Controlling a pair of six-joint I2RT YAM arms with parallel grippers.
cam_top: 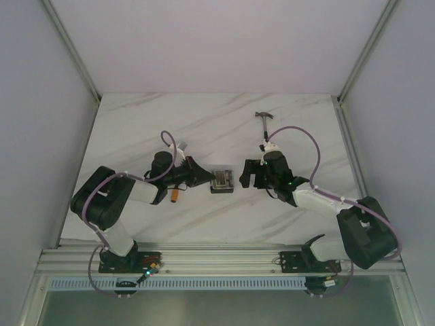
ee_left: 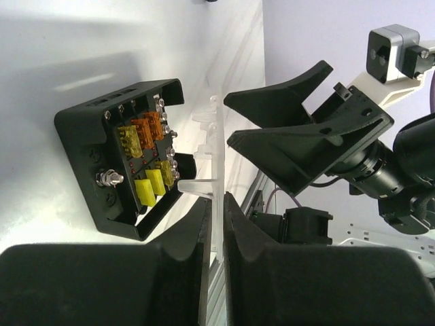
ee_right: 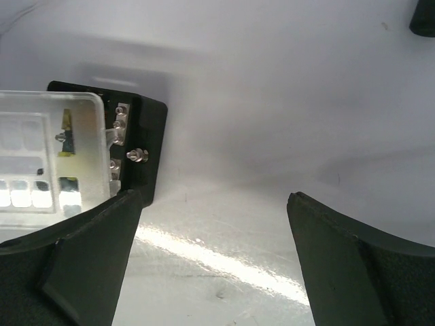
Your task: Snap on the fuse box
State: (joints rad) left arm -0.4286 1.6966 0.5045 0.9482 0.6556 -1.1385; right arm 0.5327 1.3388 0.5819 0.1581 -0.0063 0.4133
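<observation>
Fuse box [ee_left: 76,139] lies mid-counter [cam_top: 204,122], betw. the two arms. Its open face shows yellow fuses [ee_left: 153,185] and orange fuses [ee_left: 146,129] in rows. The clear lid [ee_right: 47,153] isn't seated. It hangs just over the open face, roughly parallel to it, w/ its clip tabs pointing at the box. Can't tell if one tab already touches the rim. From the R wrist view the lid covers most of the box, but one black side w/ its screws sticks out past it, so the lid looks offset. That could be viewing angle, though.

L fingers [ee_left: 102,285] are clenched on the lid, pinching it by one edge. R fingers [ee_right: 81,272] are spread wide, grasping nothing, just beside the box on the opp. side.

Step in hand, as I read it: lining the lid up before the press. Next move prob. calls for squaring the lid edges w/ the box walls, then a firm push till the clips catch. R fingers look placed to brace the box or press. W/o a brace the box may skid, or the lid may snap on one side only.

Further out: small orange piece [cam_top: 178,195] near the L arm, and a hammer [cam_top: 264,122] at the far side, well apart.
</observation>
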